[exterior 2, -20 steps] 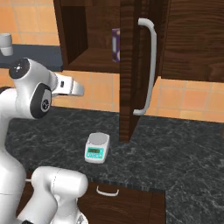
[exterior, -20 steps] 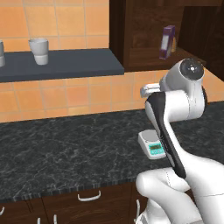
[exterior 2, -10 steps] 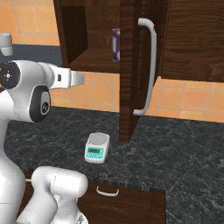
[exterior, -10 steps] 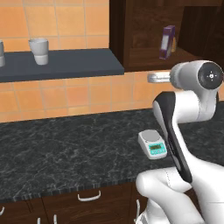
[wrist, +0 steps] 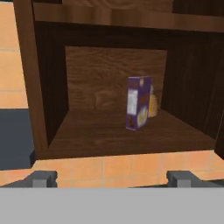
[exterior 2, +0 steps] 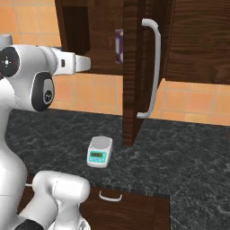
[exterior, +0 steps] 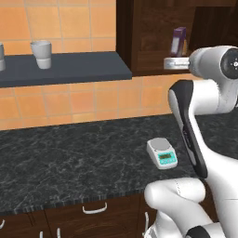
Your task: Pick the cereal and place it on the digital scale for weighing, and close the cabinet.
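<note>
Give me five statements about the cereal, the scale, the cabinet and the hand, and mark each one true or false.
1. The cereal stands upright inside the cabinet. True.
2. The digital scale carries the cereal on its plate. False: its plate is bare, and the scale sits on the dark counter.
3. The cabinet door is shut. False: it stands open, its silver bar handle facing out.
4. The hand is open, with nothing between its fingertips. True.
5. The hand has hold of the door handle. False: it points into the cabinet at the cereal, short of the shelf.
</note>
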